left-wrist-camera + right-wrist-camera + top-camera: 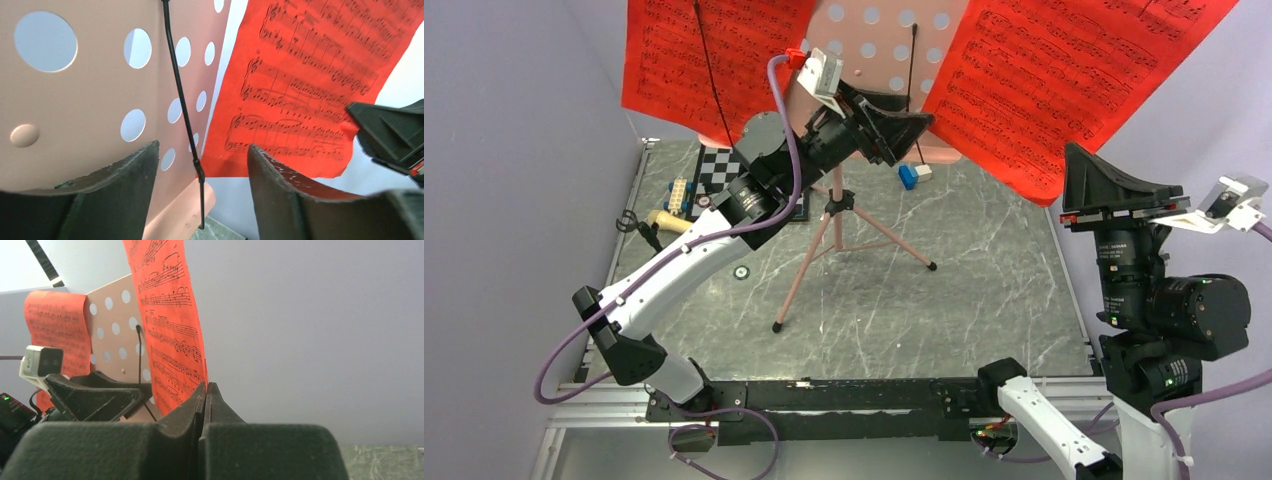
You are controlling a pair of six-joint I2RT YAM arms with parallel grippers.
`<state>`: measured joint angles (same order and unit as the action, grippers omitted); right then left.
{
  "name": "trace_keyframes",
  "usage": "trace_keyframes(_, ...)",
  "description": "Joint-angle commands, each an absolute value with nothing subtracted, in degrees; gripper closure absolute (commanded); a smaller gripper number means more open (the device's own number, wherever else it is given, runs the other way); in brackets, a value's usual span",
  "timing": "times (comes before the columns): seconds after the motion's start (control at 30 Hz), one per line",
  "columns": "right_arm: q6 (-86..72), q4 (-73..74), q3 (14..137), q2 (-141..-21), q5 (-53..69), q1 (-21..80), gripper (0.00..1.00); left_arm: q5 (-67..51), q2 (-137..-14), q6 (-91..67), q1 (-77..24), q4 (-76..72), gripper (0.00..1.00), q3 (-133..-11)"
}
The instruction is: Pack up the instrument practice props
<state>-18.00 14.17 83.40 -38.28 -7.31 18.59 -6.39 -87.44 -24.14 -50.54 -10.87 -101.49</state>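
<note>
While the left gripper (202, 146) hangs with its jaws apart and a thin black arm of the stand between them, just in front of the pink stand (886, 33), the right gripper (205, 386) is closed on the outer edge of the right page (1064, 70), whose paper runs down into the seam between its tips. The stand is upright on its tripod near the middle of the table (984, 300), with the left page (714, 60) spread over the other side of its desk. The mic (669, 220) lies by the table's left edge, near the chessboard (717, 165). Blue and white bricks (912, 174) sit just behind the tripod.
</note>
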Motion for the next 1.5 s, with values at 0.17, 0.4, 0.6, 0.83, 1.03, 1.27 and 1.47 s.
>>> trace_keyframes(0.17,-17.61,14.53,83.92,-33.01,-5.76,19.51,1.00,-7.23,-81.83,-28.20,-50.49,-14.58,0.02,-95.11)
trace_keyframes(0.4,-15.90,18.66,80.65,-29.58,-16.19,19.51,1.00,-7.65,-72.50,-32.46,-51.47,-21.40,0.01,-79.63)
trace_keyframes(0.6,-14.29,18.04,65.30,-15.73,-20.00,19.42,1.00,-8.42,-60.58,-35.65,-52.30,-29.30,0.01,-60.94)
trace_keyframes(0.83,-20.34,25.91,56.91,-10.71,-21.21,19.34,1.00,-4.62,-50.47,-38.89,-53.41,-32.53,0.01,-44.47)
trace_keyframes(1.03,-24.08,32.57,50.59,-7.45,-22.83,19.31,1.00,-1.91,-43.38,-40.69,-54.31,-28.63,0.01,-35.57)
trace_keyframes(1.27,-36.45,38.12,42.78,-12.94,-25.49,19.42,1.00,-0.29,-37.30,-49.12,-54.58,-30.87,0.01,-20.72)
trace_keyframes(1.47,-40.95,33.19,40.58,-21.57,-29.46,19.36,1.00,-0.18,-31.66,-56.70,-55.10,-32.05,0.01,-9.03)
